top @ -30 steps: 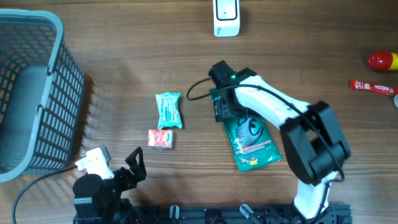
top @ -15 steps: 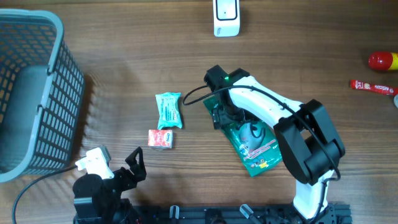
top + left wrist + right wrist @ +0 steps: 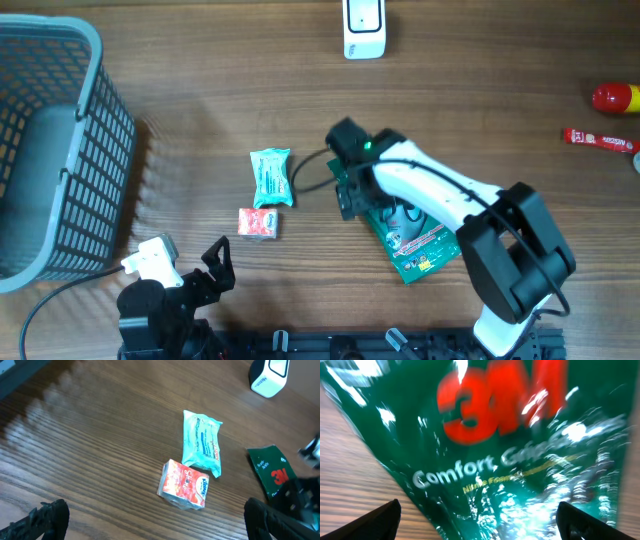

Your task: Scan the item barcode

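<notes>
right gripper (image 3: 355, 195) is hovering jaws-apart over the green packet (image 3: 415, 240), centre frame, likely lining up the pick. closing squarely on it is looking like the next need; left gripper (image 3: 157, 517) is idling spread, lower left.

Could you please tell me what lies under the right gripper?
A glossy green 3M plastic packet on the wooden table; the open right gripper hides its upper end overhead.

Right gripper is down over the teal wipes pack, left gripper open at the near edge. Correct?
No: the right gripper is over the green 3M packet, as the right wrist view shows; the teal wipes pack lies apart from it. The left gripper is open at the near edge.
</notes>
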Controlling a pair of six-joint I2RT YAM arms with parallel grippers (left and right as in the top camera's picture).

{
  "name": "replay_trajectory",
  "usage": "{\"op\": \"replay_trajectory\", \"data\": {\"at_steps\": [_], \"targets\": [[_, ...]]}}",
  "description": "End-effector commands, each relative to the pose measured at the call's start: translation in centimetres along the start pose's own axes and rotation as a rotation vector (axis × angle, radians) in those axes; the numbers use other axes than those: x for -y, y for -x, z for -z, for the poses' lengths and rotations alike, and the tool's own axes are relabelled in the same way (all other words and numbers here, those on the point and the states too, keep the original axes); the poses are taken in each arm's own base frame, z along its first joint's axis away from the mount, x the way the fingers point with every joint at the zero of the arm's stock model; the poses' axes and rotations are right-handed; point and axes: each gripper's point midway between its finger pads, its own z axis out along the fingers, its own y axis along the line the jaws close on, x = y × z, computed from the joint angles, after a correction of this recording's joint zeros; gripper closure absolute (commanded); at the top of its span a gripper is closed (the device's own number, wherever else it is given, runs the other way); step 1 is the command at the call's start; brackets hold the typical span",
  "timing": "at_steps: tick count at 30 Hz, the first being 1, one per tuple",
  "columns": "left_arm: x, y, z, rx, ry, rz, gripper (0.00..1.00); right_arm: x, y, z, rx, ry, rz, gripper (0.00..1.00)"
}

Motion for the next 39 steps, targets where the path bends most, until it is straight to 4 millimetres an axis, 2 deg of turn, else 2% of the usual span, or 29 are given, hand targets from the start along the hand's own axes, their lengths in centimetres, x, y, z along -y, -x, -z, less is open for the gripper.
{"op": "replay_trajectory", "data": {"at_steps": [1,4,6,11,13,16,17,18,19,22,23,25,26,29,32,36,39], "targets": [[0.3,0.0,0.1,0.003,-0.018,0.002,0.0,0.7,-0.8,-1.6,0.011,-0.039,0.011,0.0],[0.3,0.0,0.1,0.003,-0.018,0.002,0.0,1.8,-1.0,-3.1,0.029,-0.088,-0.028,0.0],[0.3,0.0,0.1,0.003,-0.018,0.002,0.0,1.8,-1.8,-4.6,-0.012,-0.083,-0.031,0.02],[0.3,0.0,0.1,0.003,-0.018,0.002,0.0,0.3,-4.5,-7.4,-0.166,-0.008,0.017,0.18],[0.3,0.0,0.1,0.003,-0.018,0.002,0.0,-0.5,-5.8,-8.1,-0.235,0.036,0.021,0.43],[0.3,0.0,0.1,0.003,-0.018,0.002,0.0,-0.8,-7.1,-8.7,-0.302,0.05,-0.004,0.63],[0.3,0.0,0.1,0.003,-0.018,0.002,0.0,-1.0,-7.2,-8.7,-0.306,0.061,-0.003,0.7],[0.3,0.0,0.1,0.003,-0.018,0.002,0.0,-1.5,-6.9,-8.5,-0.304,0.088,0.001,0.86],[0.3,0.0,0.1,0.003,-0.018,0.002,0.0,-2.0,-6.5,-8.2,-0.3,0.115,0.007,0.95],[0.3,0.0,0.1,0.003,-0.018,0.002,0.0,-5.0,-3.3,-5.5,-0.272,0.284,0.021,0.96],[0.3,0.0,0.1,0.003,-0.018,0.002,0.0,-6.5,-1.6,-3.6,-0.258,0.38,0.03,0.96],[0.3,0.0,0.1,0.003,-0.018,0.002,0.0,-8.5,0.4,-0.4,-0.242,0.533,0.064,0.95],[0.3,0.0,0.1,0.003,-0.018,0.002,0.0,-10.0,1.8,3.2,-0.227,0.7,0.119,0.96],[0.3,0.0,0.1,0.003,-0.018,0.002,0.0,-11.2,2.7,8.7,-0.212,0.943,0.205,0.96],[0.3,0.0,0.1,0.003,-0.018,0.002,0.0,-11.6,2.4,13.5,-0.18,1.218,0.291,0.95],[0.3,0.0,0.1,0.003,-0.018,0.002,0.0,-11.7,2.7,16.0,-0.18,1.376,0.245,0.96],[0.3,0.0,0.1,0.003,-0.018,0.002,0.0,-12.2,3.6,19.2,-0.205,1.563,0.166,0.95]]}}
